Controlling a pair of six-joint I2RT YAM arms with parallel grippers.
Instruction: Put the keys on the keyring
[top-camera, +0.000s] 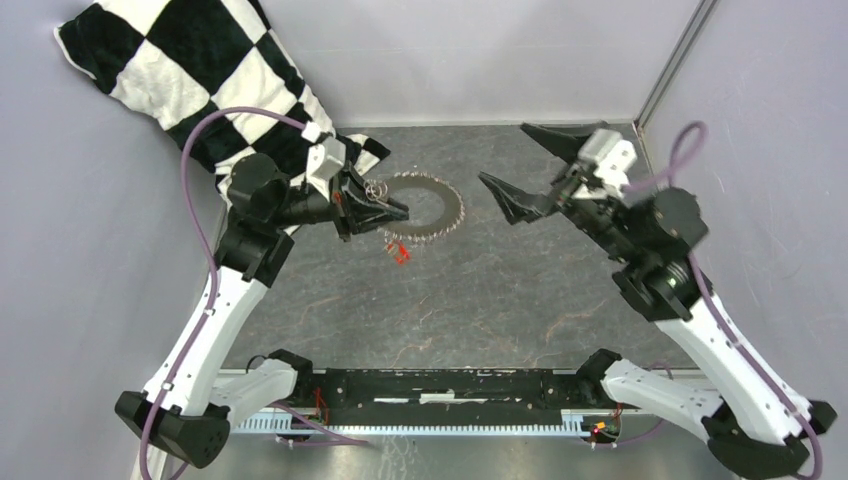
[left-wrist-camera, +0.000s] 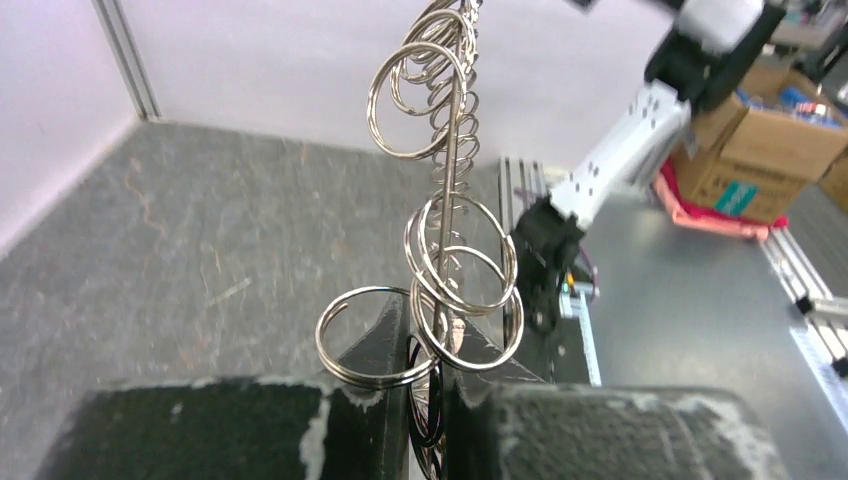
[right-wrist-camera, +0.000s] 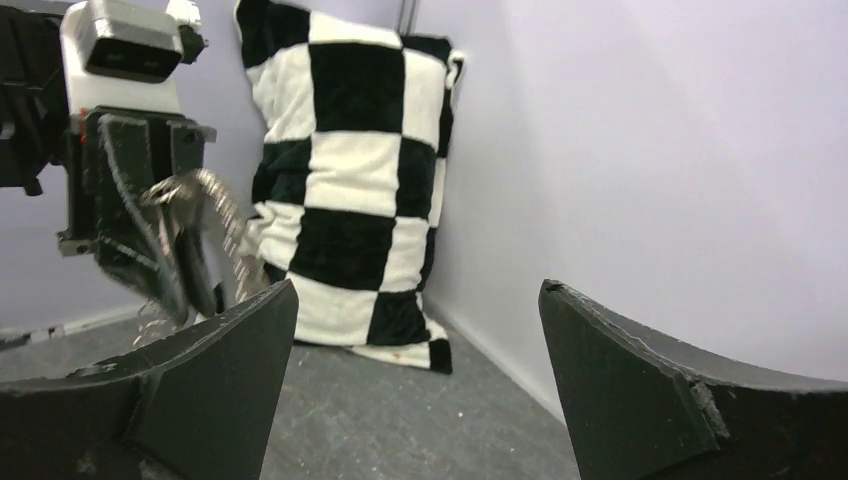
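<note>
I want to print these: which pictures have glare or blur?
Top view: even light, right gripper and its cable blurred. Left wrist view: keyring glints, left fingers soft up close. Right wrist view: right fingers dark, keyring smeared, pillow crisp.

A plush cushion chequered in black and white (top-camera: 190, 70) leans into the far left corner against the pale lilac wall (top-camera: 480, 50). Its lower end rests on the dark grey, stone-patterned table mat (top-camera: 480, 300). A thin silvery metal post (top-camera: 677, 60) runs up the far right corner. In the left wrist view, brown cardboard boxes (left-wrist-camera: 760, 140) stand off the table, just behind a crumpled pinkish-red cloth (left-wrist-camera: 715, 214).
</note>
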